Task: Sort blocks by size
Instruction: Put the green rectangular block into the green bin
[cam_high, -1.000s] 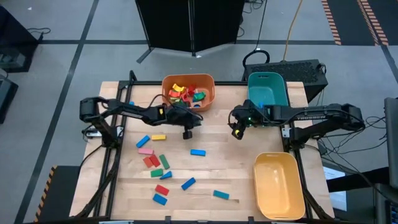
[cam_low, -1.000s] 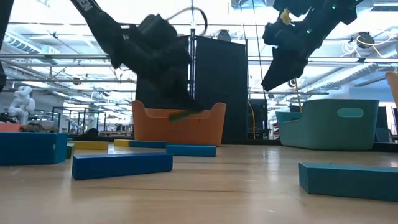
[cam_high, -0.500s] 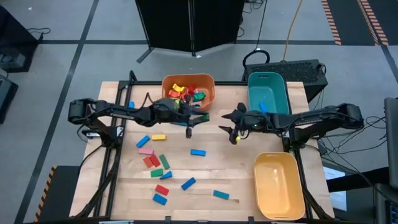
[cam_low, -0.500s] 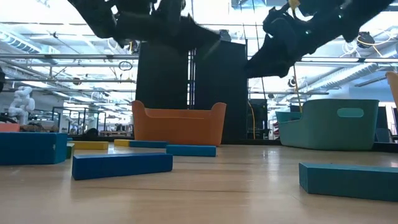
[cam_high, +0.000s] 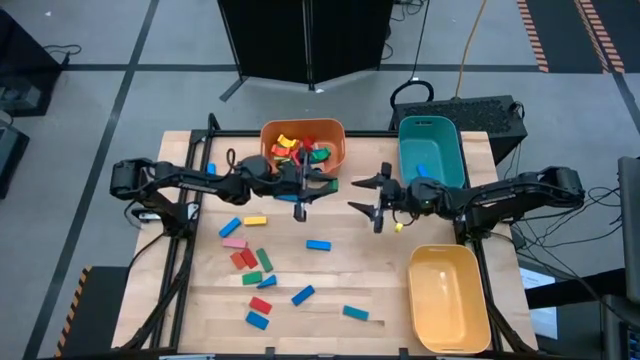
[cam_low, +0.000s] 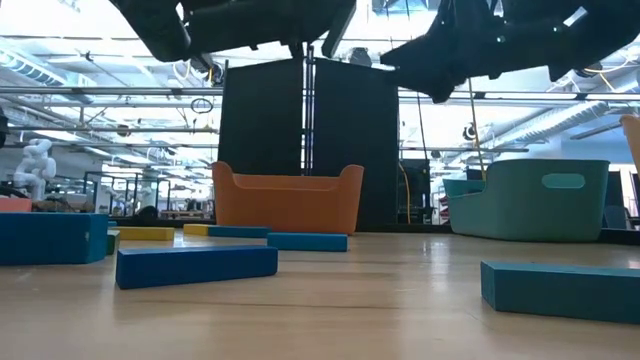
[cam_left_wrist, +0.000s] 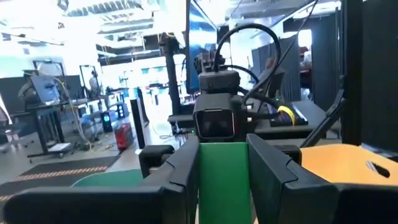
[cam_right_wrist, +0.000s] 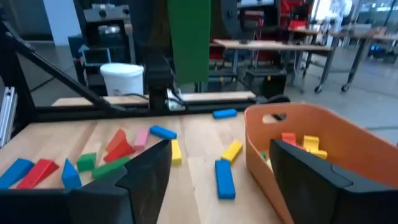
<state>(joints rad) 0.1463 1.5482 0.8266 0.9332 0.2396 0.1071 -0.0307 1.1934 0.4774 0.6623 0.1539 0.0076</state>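
Observation:
My left gripper (cam_high: 322, 186) is shut on a green block (cam_left_wrist: 224, 180), level, high above the table in front of the orange bin (cam_high: 303, 148). My right gripper (cam_high: 362, 193) is open and empty, level, facing the left gripper across a short gap. It sees the green block (cam_right_wrist: 189, 37) straight ahead. Several blocks in red, blue, green, yellow and pink (cam_high: 260, 262) lie flat on the table's left half. More blocks (cam_high: 300, 150) lie in the orange bin. My left gripper pinches the green block by two opposite sides (cam_left_wrist: 205, 186) between its two fingers (cam_left_wrist: 180, 168). The fingers lie level and point toward the table's right side. The block is lifted clear of the table and of the bin.
A teal bin (cam_high: 430, 150) stands at the far right with a blue block in it. A yellow bin (cam_high: 447, 297) stands at the near right. The orange bin also shows in the right wrist view (cam_right_wrist: 323, 149). Bare wood lies between the scattered blocks and the yellow bin.
My left gripper has risen from just above the table with the green block and tipped from pointing down to level, facing right. My right gripper has moved toward the table's left, toward the left gripper, and has tipped up to level as well.

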